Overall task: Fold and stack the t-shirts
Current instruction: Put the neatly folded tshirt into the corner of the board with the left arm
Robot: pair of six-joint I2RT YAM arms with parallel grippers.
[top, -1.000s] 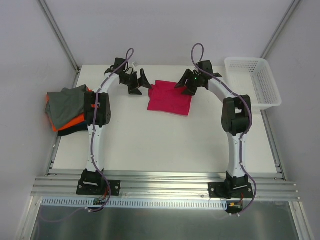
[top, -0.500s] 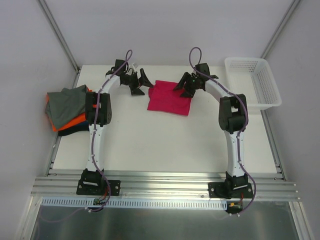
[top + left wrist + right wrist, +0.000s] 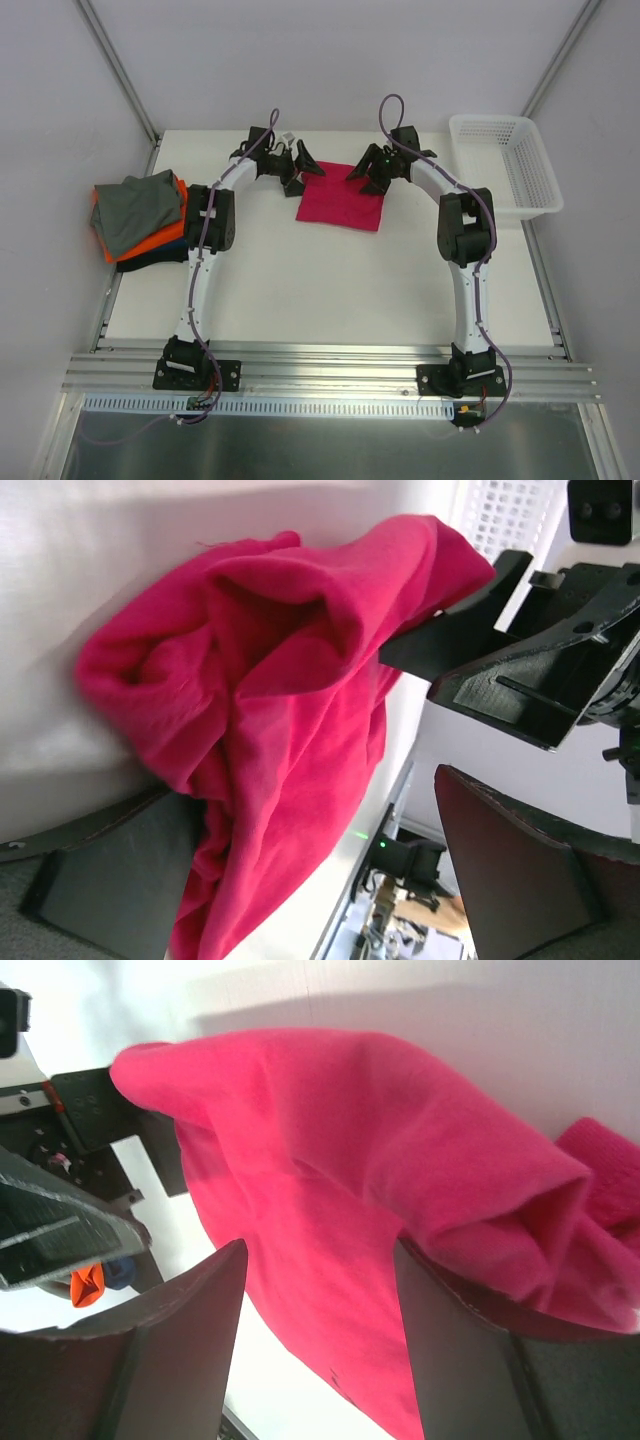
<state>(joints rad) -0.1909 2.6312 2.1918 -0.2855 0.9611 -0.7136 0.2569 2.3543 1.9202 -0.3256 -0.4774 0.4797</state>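
Folded magenta-pink cloth t-shirt (image 3: pixel 340 205) on white worktop (image 3: pixel 330 290), left gripper (image 3: pixel 303 172) and right gripper (image 3: pixel 365 177) at its far corners, jaws spread wide, unclamped

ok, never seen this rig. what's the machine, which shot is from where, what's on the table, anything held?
Two robot arms at the near edge of the table. The wide shot looks down from above, behind them; each close-up is a wrist camera. A pink t-shirt lies mid-table, a pile of grey, orange and dark shirts at the left edge, a white basket far right. The left gripper and right gripper sit at its far corners, both open, cloth between the fingers; nothing looks gripped.
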